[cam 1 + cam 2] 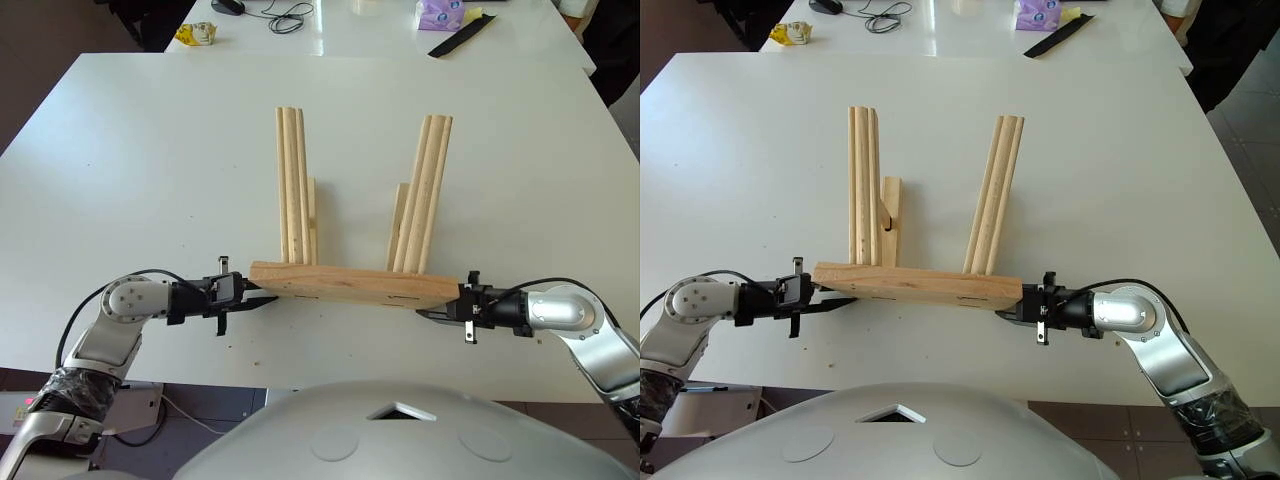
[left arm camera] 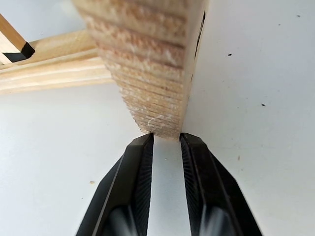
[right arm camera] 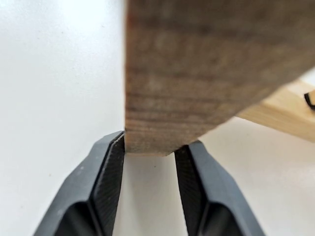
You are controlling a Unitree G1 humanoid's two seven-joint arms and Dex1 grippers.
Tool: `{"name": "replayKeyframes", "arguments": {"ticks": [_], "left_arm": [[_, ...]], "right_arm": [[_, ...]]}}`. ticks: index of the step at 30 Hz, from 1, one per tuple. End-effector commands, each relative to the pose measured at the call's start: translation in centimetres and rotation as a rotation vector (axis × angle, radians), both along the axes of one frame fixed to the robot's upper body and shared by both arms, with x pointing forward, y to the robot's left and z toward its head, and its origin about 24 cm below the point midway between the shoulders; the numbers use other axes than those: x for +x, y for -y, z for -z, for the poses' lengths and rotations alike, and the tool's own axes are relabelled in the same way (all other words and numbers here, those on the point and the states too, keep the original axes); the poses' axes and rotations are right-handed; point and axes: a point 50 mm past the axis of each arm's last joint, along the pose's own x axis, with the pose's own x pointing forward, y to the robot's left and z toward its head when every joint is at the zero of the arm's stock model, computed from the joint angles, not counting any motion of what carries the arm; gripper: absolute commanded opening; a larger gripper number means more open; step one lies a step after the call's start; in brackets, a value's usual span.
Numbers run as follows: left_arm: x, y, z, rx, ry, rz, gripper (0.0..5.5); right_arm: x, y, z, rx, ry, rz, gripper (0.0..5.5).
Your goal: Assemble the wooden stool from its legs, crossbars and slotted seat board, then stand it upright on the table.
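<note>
Right hand point(image 1: 434, 313) tight around one seat board point(image 1: 350, 285) end; left hand point(image 1: 262, 299) slightly open, tips against the other

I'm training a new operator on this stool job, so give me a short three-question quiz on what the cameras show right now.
1. True or false: the wooden stool stands upright on the white table.
2. Where are the left gripper and the right gripper? A) both on one leg; B) at opposite ends of the seat board; C) raised high above the stool.
3. Fill in: the legs point ___ from the robot.
Key: 1 false, it lies on its side with the seat board on edge; 2 B; 3 away.
</note>
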Motion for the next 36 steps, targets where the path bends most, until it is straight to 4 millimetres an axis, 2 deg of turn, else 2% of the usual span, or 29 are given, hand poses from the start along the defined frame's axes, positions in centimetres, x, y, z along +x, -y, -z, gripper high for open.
{"name": "replayKeyframes", "arguments": {"ticks": [1, 10, 16, 17, 24, 36], "left_arm": [[-1.0, 1.7, 0.6, -0.046, -0.049, 0.06, 0.73], [-1.8, 2.3, -2.2, -0.109, -0.032, 0.042, 0.65], [-1.9, 2.2, -0.8, -0.05, -0.045, 0.02, 0.64], [-2.0, 2.1, -0.5, -0.036, -0.05, 0.017, 0.92], [-3.0, 0.9, 0.7, 0.051, -0.06, 0.017, 1.99], [-2.1, -0.4, 1.4, 0.075, -0.041, -0.04, 3.84]], "right_arm": [[0.2, -0.2, -0.2, -0.008, 0.02, -0.033, 1.5], [0.2, -0.6, -1.8, 0.051, 0.014, -0.023, 1.46], [-0.1, -0.6, -1.2, 0.037, 0.011, -0.027, 1.46], [-0.1, -0.6, -1.3, 0.036, 0.011, -0.029, 1.46], [0.0, 0.0, -1.4, 0.011, 0.012, -0.056, 1.41], [0.0, 0.4, -1.4, -0.01, 0.016, -0.096, 1.35]]}}
